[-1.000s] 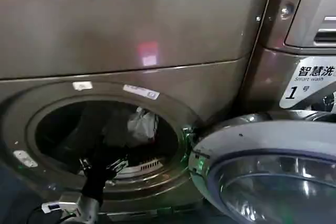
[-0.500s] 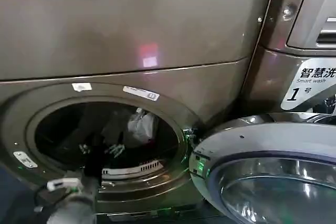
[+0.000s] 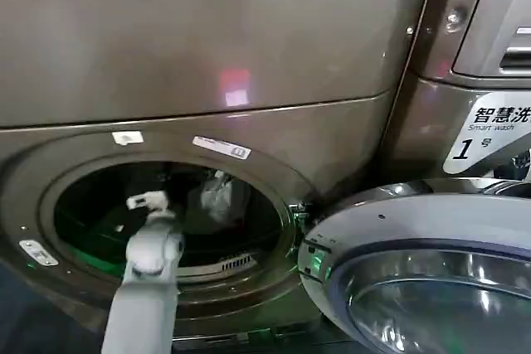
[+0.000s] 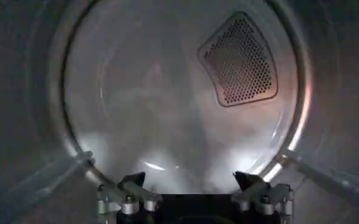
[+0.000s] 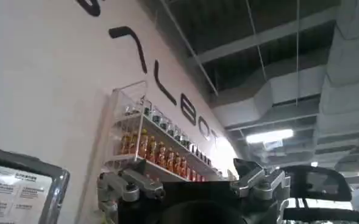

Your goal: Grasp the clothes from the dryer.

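Your left gripper [image 4: 194, 182] is inside the drum of the large bronze-brown front-loading dryer [image 3: 249, 64], fingers [image 4: 133, 182] spread wide and holding nothing. The right gripper [image 5: 194, 179] is parked away from the machine, fingers also apart.

Risk: closing on air or scraping the drum wall, since the perforated vent panel [image 4: 239, 59] and bare back wall lie ahead of the fingers.

The small pale grey-white patch in the drum to the arm's right is the vent panel.

Left gripper [image 4: 190, 181] inside dryer drum [image 4: 136, 122], fingers [image 4: 133, 181] spread apart, perforated vent panel [image 4: 239, 59] ahead
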